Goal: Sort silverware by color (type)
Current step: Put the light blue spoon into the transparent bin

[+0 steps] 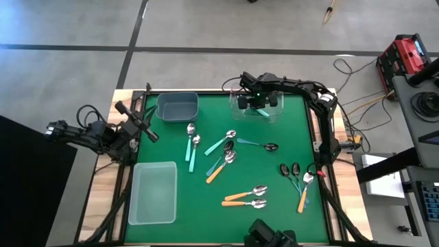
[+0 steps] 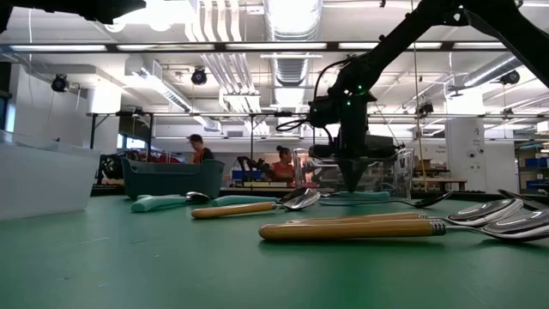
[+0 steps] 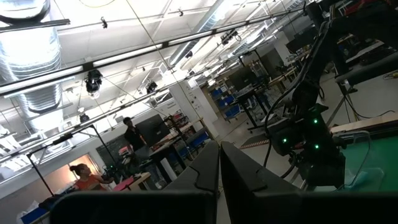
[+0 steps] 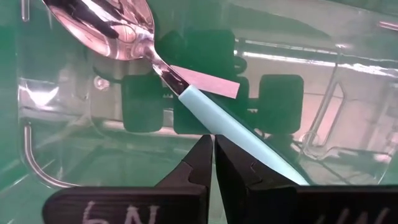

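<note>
Silverware (image 1: 236,168) lies scattered on the green tabletop (image 1: 185,226); one teal-handled spoon (image 4: 205,106) rests in the clear bin (image 1: 257,110) beneath the right gripper (image 4: 214,163), fingers clenched empty. Best lift straight clear before reaching again. Left gripper (image 3: 219,180) waits clenched at the tabletop's edge.

I see two black jointed arms w/ black cable loops: left arm (image 1: 103,135), right arm (image 1: 302,89). Right arm shows green LEDs near wrist. Right gripper (image 4: 213,163): dark wedge fingers, white handwritten marks on the bar below them.
</note>
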